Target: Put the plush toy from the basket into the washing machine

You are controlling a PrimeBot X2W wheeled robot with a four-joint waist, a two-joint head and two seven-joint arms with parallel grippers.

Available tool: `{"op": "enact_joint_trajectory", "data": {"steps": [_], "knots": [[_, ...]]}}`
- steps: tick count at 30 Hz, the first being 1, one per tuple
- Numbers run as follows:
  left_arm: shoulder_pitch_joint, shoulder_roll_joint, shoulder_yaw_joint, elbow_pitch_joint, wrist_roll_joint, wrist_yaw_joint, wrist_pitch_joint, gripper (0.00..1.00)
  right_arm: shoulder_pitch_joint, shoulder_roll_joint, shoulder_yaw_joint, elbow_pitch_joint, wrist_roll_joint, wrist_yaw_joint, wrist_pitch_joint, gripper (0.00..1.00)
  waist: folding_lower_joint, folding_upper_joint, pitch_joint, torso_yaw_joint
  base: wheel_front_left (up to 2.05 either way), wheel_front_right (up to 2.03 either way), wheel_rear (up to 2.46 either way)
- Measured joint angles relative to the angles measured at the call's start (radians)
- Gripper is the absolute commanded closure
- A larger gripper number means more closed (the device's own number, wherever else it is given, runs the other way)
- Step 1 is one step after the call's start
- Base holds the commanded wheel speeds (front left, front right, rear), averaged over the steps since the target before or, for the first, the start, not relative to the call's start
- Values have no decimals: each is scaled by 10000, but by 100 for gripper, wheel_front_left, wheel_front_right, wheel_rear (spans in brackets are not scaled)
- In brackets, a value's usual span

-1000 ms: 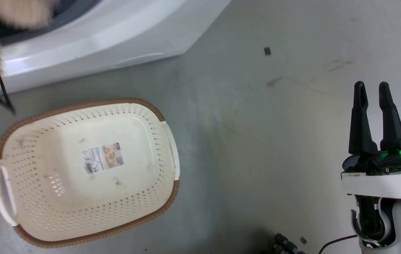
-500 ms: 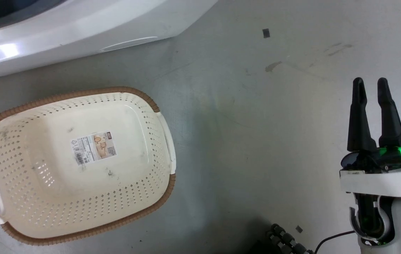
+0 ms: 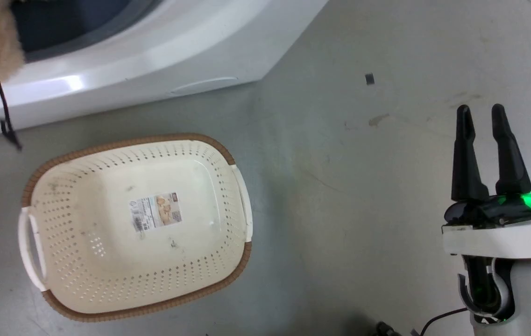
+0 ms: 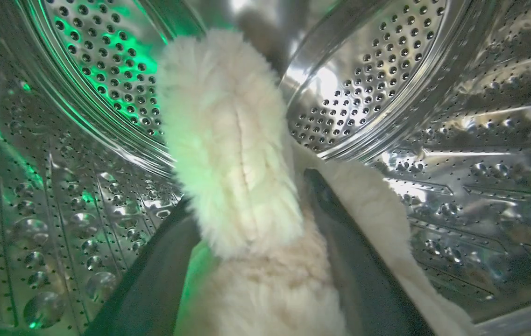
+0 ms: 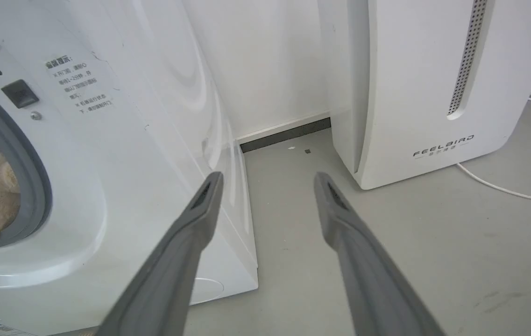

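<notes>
1. The basket (image 3: 102, 186) sits on the floor (image 3: 340, 210) at the near left, in front of the washing machine (image 3: 153, 60). Nothing is in it but its label (image 3: 155, 212), so the pick-out step is done.
2. The plush toy (image 4: 228, 140) is inside the steel drum (image 4: 363, 70). One furry limb points at the far wall and the body lies near the camera.
3. The left gripper (image 4: 251, 191) is in the drum with it. Its fingers stand wide on either side of the fur, with a lit gap beside one. I read that as no clamp on the toy.
4. The right gripper (image 3: 481, 112) is parked at the near right over bare floor, fingers apart, nothing between them.
5. The right wrist view shows fur just inside the grey door ring (image 5: 43, 186). The head view catches fur at the far left by the opening. I can't tell whether any of it hangs over the lip.
6. My call: the drop is nearly done. Left to do: pull the left arm out without dragging fur, then confirm the toy sits clear of the ring.
</notes>
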Motion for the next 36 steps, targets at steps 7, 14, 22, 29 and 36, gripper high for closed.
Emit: {"op": "enact_joint_trajectory", "data": {"steps": [7,14,22,29,36], "knots": [[1159,-222,75,-73,-244,-165,4,0,207,4,155,268,-320,0,0,0,0,0,-911,318,0,0,0],[2176,-719,67,-309,-399,-284,4,0,482,2,105,487,-441,0,0,0,-1,0,-1774,681,0,0,0],[4356,-1421,123,-2174,-393,8,4,0,829,2,2,573,-654,0,0,0,-1,0,-2765,1194,0,0,0],[6545,-2080,251,-4042,-194,430,4,0,1307,2,-136,658,-1076,0,0,0,-2,0,-3659,1747,0,0,0],[8574,-2592,153,-5854,265,788,2,0,1793,0,-443,721,-1360,0,0,0,-2,0,-4545,2452,0,0,0]]}}
